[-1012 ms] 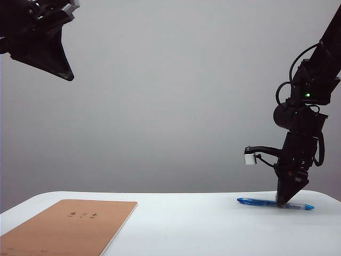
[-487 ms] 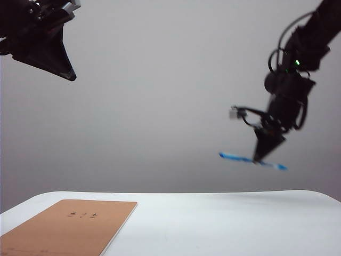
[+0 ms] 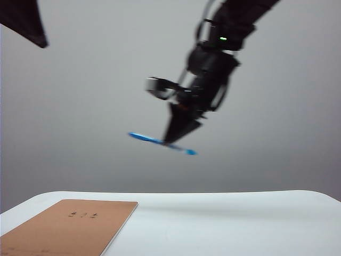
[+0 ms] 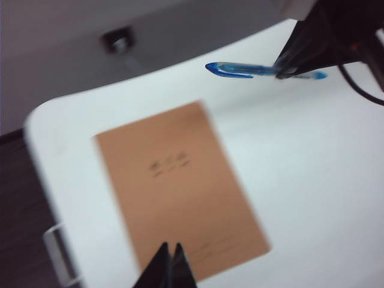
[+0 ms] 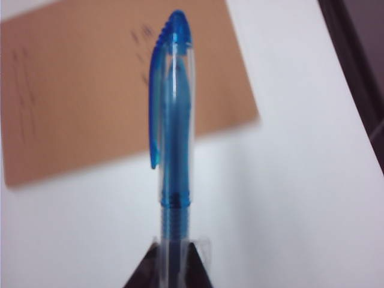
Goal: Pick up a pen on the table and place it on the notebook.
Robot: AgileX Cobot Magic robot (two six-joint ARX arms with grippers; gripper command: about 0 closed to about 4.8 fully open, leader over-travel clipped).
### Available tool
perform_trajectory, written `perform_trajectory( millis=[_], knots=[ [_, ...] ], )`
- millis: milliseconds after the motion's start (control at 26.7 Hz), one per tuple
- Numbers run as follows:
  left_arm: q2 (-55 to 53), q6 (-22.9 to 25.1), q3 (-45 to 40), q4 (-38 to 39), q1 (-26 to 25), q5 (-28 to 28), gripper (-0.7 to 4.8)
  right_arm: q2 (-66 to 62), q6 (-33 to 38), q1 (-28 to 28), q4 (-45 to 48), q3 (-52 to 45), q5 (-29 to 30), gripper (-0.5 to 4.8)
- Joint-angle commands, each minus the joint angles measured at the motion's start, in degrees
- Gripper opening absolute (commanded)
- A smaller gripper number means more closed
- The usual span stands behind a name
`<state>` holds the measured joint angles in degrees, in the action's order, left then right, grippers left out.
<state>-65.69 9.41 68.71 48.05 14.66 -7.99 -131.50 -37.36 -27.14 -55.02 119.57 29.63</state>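
Pen [image 3: 160,142] rides pinched in the right gripper [image 3: 171,140], high above the white table [image 3: 224,224] and right of the kraft notebook [image 3: 64,226]; left gripper [image 4: 169,264] hangs clenched, empty. Best carry it over the cover, lower flat, then release

Exterior view: right gripper [image 3: 171,140] motion-blurred; left gripper [image 3: 24,21] cut off by frame corner; notebook [image 3: 66,229] cropped at lower edge, printed characters illegible.
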Motion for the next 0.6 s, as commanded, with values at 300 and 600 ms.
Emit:
perform_trajectory(
  millis=[300, 600],
  knots=[
    [0.9, 4.3, 1.6, 8.4, -1.2, 3.3, -0.05, -4.8, 15.1, -12.1, 16.5, 0.4, 1.2, 0.31],
    [0.9, 4.3, 1.6, 8.9, -1.2, 4.2, -0.05, -11.3, 25.9, -15.7, 19.9, 0.4, 2.7, 0.32]
  ],
)
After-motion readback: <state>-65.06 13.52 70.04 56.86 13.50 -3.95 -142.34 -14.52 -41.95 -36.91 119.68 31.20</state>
